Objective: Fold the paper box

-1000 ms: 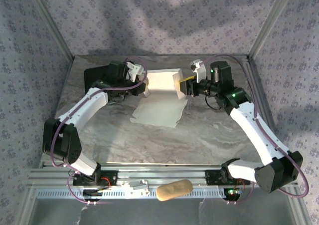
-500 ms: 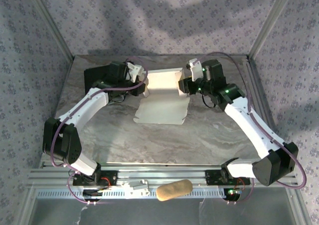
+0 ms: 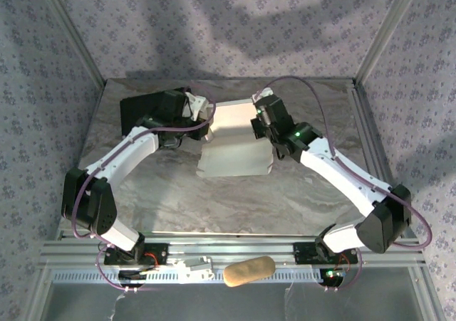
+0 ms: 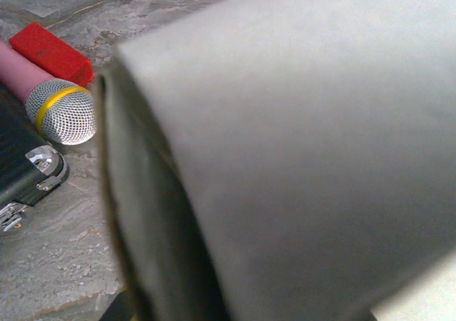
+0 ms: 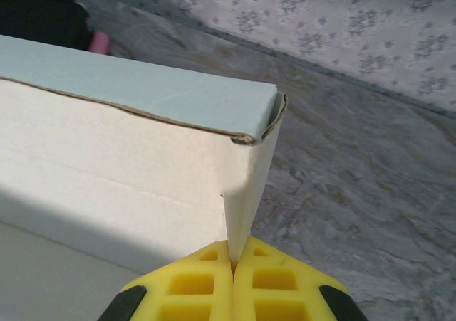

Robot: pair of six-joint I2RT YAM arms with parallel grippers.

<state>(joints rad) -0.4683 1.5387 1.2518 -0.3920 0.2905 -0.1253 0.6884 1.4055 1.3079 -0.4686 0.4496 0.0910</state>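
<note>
At the far left of the marble table [image 3: 299,193] stands a black case [image 3: 137,109]. The left wrist view shows its metal latch, and beside it a microphone [image 4: 65,112] with a yellow ring and a pink handle. A red block [image 4: 51,52] lies just behind the microphone.

The left gripper [image 3: 201,116] is at the left wall of the paper box [image 3: 235,139]. Its jaws are fully closed. The wall stands so close to the wrist camera that the pads are hidden, and I cannot tell if cardboard is between them.

The paper box is at the far middle of the table, between the two grippers. Its far part has raised walls, and its near flap lies flat toward the arm bases.

The right gripper [image 3: 257,119] is at the right wall of the box. In the right wrist view its yellow fingers [image 5: 191,284] are pressed together, with the thin edge of the wall pinched between them, near the corner of the box
</note>
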